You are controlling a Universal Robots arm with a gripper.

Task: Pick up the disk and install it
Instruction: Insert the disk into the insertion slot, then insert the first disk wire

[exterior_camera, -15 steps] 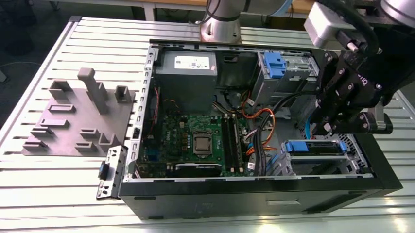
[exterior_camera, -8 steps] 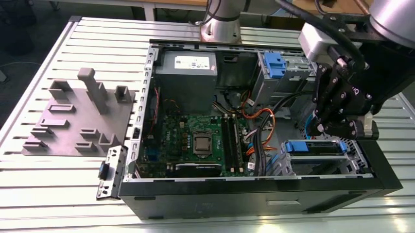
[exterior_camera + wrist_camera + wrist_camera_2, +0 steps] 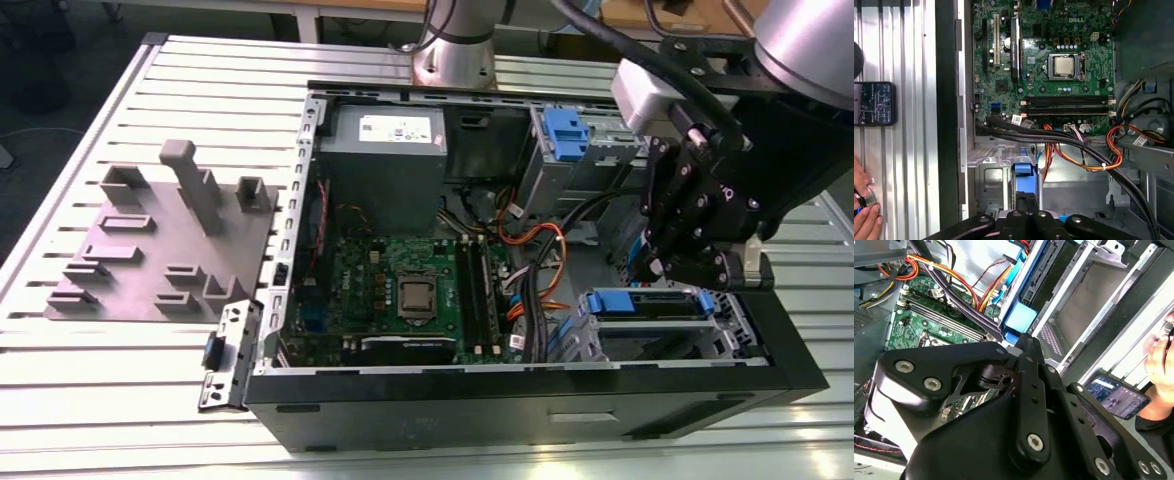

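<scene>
Slatted table [image 3: 80, 350], open case [image 3: 534, 390]; tool [image 3: 667, 268] above disk [image 3: 647, 303] (bayed)

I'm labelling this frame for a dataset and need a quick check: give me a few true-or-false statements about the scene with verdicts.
1. The computer case lies open with its motherboard exposed. True.
2. The gripper hangs over the grey fixture plate. False: it is above the drive cage at the exterior view's right, while the fixture plate sits outside the case at the left.
3. A phone lies on the slatted table beside the case. True.
4. The processor socket is covered by a fan. False: the bare processor is visible in the first wrist view.
5. A blue-railed part sits in the cage below the gripper. True.
</scene>
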